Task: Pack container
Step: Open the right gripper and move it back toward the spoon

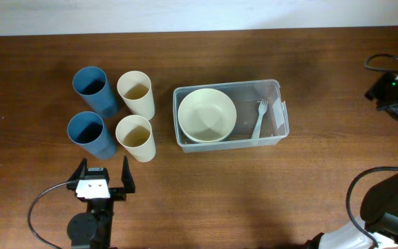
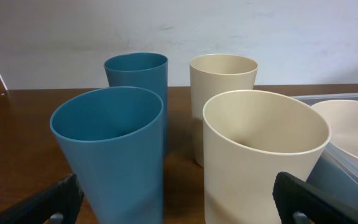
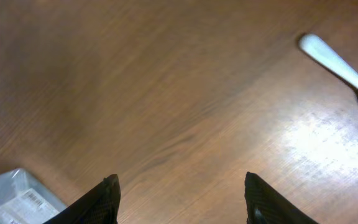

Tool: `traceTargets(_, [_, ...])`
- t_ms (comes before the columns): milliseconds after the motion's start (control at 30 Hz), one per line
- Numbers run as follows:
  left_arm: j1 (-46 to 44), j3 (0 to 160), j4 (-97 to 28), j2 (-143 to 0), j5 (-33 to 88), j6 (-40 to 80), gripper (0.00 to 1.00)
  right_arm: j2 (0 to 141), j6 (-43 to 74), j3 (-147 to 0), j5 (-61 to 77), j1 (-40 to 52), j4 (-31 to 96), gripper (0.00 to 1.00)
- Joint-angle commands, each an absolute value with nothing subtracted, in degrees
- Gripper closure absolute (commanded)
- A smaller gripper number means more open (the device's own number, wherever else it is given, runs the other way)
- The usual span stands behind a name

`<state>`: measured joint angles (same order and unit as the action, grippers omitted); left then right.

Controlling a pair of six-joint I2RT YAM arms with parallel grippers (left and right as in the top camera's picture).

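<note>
The clear container [image 1: 254, 84] lies at the table's middle, label end to the right. In it are stacked cream bowls [image 1: 206, 115] on the left and a pale fork [image 1: 259, 119] on the right. My left gripper [image 1: 103, 171] is open and empty, just in front of the cups. In the left wrist view its fingers [image 2: 179, 202] flank the near blue cup [image 2: 110, 149] and near cream cup [image 2: 263, 155] without touching. My right gripper [image 3: 179, 186] is open and empty over bare wood at the far right. The container's labelled corner [image 3: 17, 199] shows at its lower left.
Two blue cups [image 1: 90, 88] [image 1: 88, 131] and two cream cups [image 1: 136, 93] [image 1: 136, 136] stand upright left of the container. A white utensil handle [image 3: 337, 61] lies on the wood in the right wrist view. The right arm [image 1: 396, 90] and cables are at the right edge.
</note>
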<state>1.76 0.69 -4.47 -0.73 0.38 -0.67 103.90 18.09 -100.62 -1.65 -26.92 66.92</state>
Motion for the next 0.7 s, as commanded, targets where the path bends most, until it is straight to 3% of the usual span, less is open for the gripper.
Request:
traceTargets(0, [2.1, 0.5, -4.8, -0.4, 0.2, -1.7, 0.00, 104.7, 20.4, -98.6, -2.4, -31.6, 66.8, 0.41])
traceTargets(400, [2.1, 0.5, -4.8, -0.4, 0.2, -1.7, 0.00, 104.7, 28.4, -81.4, -2.1, -51.5, 55.2, 0.36])
traceTargets(667, [2.1, 0.5, -4.8, -0.4, 0.2, -1.7, 0.00, 105.3, 30.8, -79.1, 2.2, -62.5, 49.4, 0.35])
